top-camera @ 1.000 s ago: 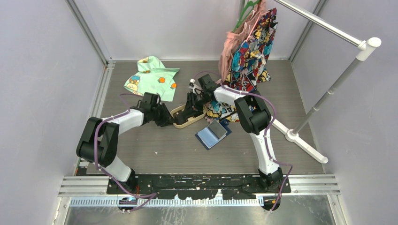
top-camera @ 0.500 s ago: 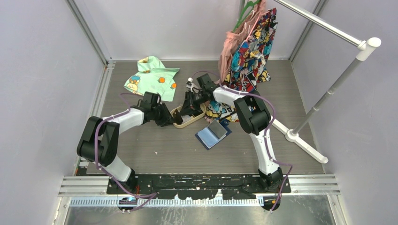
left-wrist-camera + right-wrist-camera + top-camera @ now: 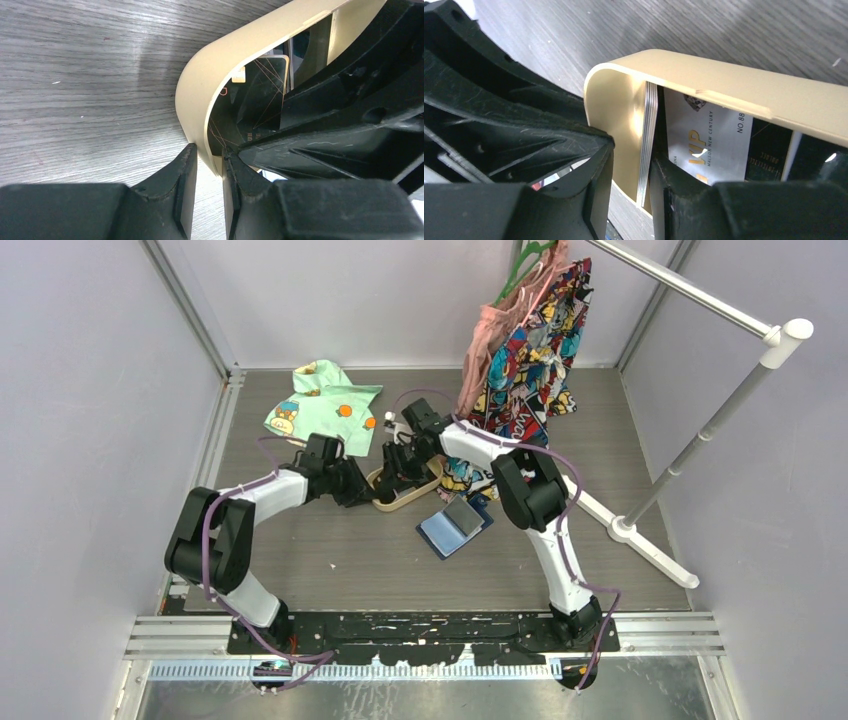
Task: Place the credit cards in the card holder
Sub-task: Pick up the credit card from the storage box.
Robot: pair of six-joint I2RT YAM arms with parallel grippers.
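Left gripper (image 3: 207,165) is pinning the tan tray (image 3: 200,85): jaws narrow, pinching its end wall, one finger inside and one outside. Right gripper (image 3: 631,155) is sitting inside the tray, jaws narrow, straddling a stack of credit cards (image 3: 648,145) standing on edge. A sliver of tray is showing between the stack and one finger, so it's probably not clamping yet. A white card (image 3: 704,145) is lying flat beside the stack. Card holder (image 3: 455,523) is lying open on the table (image 3: 90,75), near the tray. Should be closing squarely on the whole stack, then lifting straight up, avoiding fanning or catching the rim.
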